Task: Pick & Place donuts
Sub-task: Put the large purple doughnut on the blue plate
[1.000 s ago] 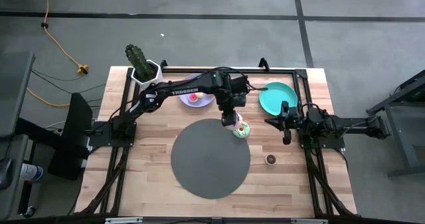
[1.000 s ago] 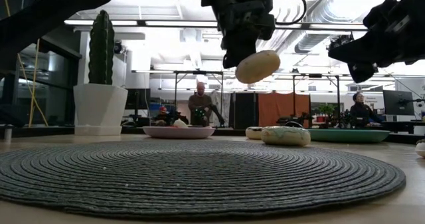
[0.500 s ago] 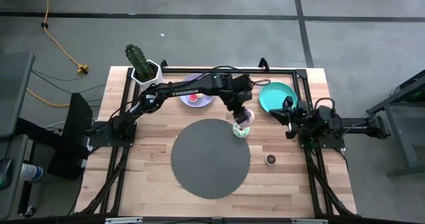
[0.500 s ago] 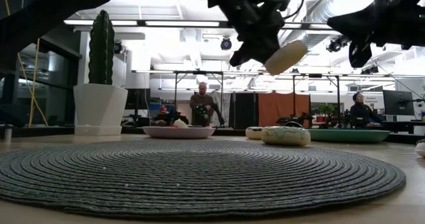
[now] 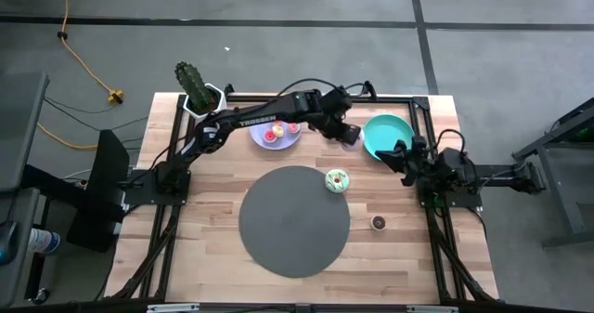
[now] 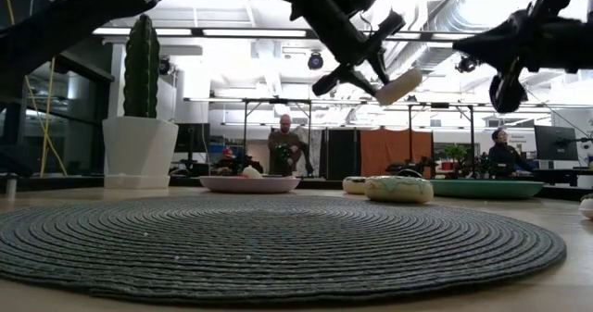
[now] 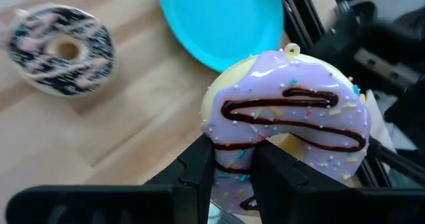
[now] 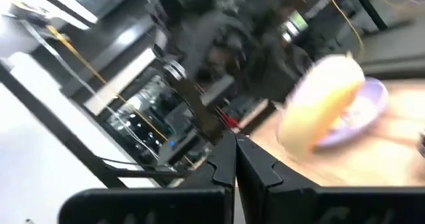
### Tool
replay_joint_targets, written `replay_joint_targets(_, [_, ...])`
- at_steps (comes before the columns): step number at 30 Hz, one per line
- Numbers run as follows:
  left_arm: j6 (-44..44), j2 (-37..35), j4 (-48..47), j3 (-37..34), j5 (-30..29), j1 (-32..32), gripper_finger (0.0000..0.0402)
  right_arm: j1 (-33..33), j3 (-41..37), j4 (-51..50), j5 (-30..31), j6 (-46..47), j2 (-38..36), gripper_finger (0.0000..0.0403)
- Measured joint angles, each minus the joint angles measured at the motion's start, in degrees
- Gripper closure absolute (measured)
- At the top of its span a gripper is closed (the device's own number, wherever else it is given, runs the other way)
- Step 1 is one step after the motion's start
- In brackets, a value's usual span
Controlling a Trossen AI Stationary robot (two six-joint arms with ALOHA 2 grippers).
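Left gripper (image 7: 234,174) was clamped on a lavender-iced donut (image 7: 287,127), held aloft just beside the teal plate (image 5: 388,135). Right gripper (image 5: 406,157), fingers pressed together and empty, hovered near that plate. A green-iced donut (image 5: 337,180) lay at the edge of the grey mat (image 5: 294,221).

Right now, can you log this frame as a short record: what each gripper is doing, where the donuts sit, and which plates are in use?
left gripper: shut on purple-iced donut, held in the air beside the teal plate
right gripper: shut, empty, near teal plate
lavender plate: holds small treats
green donut: at grey mat edge
chocolate donut: on bare table
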Motion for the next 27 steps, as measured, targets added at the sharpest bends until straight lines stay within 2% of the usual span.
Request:
replay_joint_targets(4, [1.4, 0.0, -1.1, 0.0, 0.5, 1.4, 0.0319, 0.0, 0.0, -5.6, 4.8, 7.2, 0.0, 0.0399])
replay_joint_targets(7, [3.3, 0.0, -1.7, 0.0, 0.5, 1.6, 0.0319, 0.0, 0.0, -8.4, 6.1, 10.7, 0.0, 0.0379])
replay_joint_targets(13, [7.4, 0.0, -2.7, 0.0, 0.3, 1.4, 0.0319, -0.4, 0.0, -9.4, 7.0, 15.5, 0.1, 0.0285])
replay_joint_targets(20, [7.8, 0.0, -2.3, 0.0, -0.2, 1.5, 0.0319, -1.7, 0.0, -9.2, 8.7, 18.7, 0.2, 0.0165])
replay_joint_targets(23, [8.1, 0.0, -2.3, 0.0, -0.2, 1.4, 0.0319, -2.5, 0.0, -6.7, 8.8, 18.8, 1.7, 0.0132])
replay_joint_targets(27, [8.3, 0.0, -2.3, 0.0, 0.3, 1.4, 0.0319, -3.7, 0.0, -0.4, 9.0, 18.7, 6.5, 0.0117])
